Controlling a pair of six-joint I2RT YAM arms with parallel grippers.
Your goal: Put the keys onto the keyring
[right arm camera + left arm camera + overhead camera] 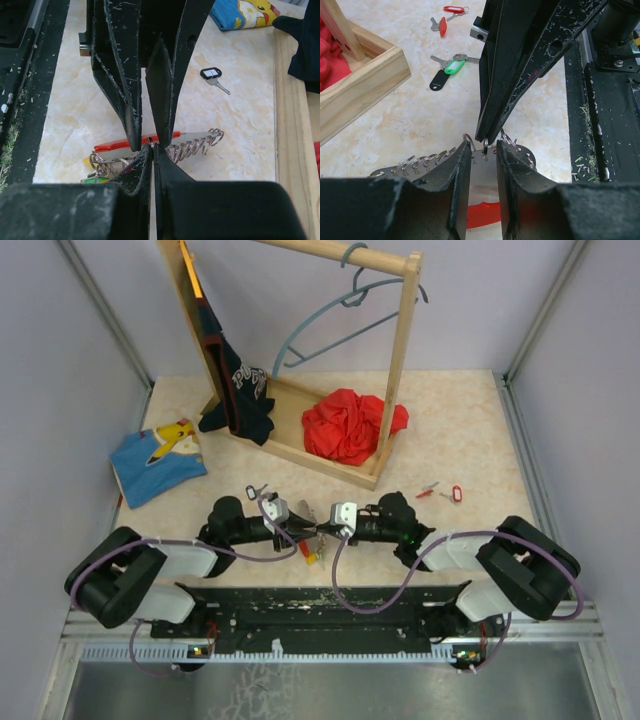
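The keyring (pixel 309 543) is held up above the table between both grippers: a red strap (pixel 112 146) on a silver plate (pixel 482 182) edged with several small numbered rings. My right gripper (pixel 154 146) is shut on one small ring at the plate's edge. My left gripper (pixel 482 150) stands slightly open, its fingertips (pixel 462 160) on either side of that ring, against the plate. Loose keys lie apart: a green‑tagged one (pixel 454 65), a red‑headed one (pixel 441 26) and a black‑headed one (pixel 212 74). In the top view, red keys (pixel 430 490) lie to the right.
A wooden clothes rack (pixel 290 430) stands behind, with a red cloth (pixel 348 425) on its base, a dark shirt (pixel 238 390) and a grey hanger (pixel 330 325). A blue printed cloth (pixel 158 460) lies far left. The rack's base corner (pixel 370 85) is close by.
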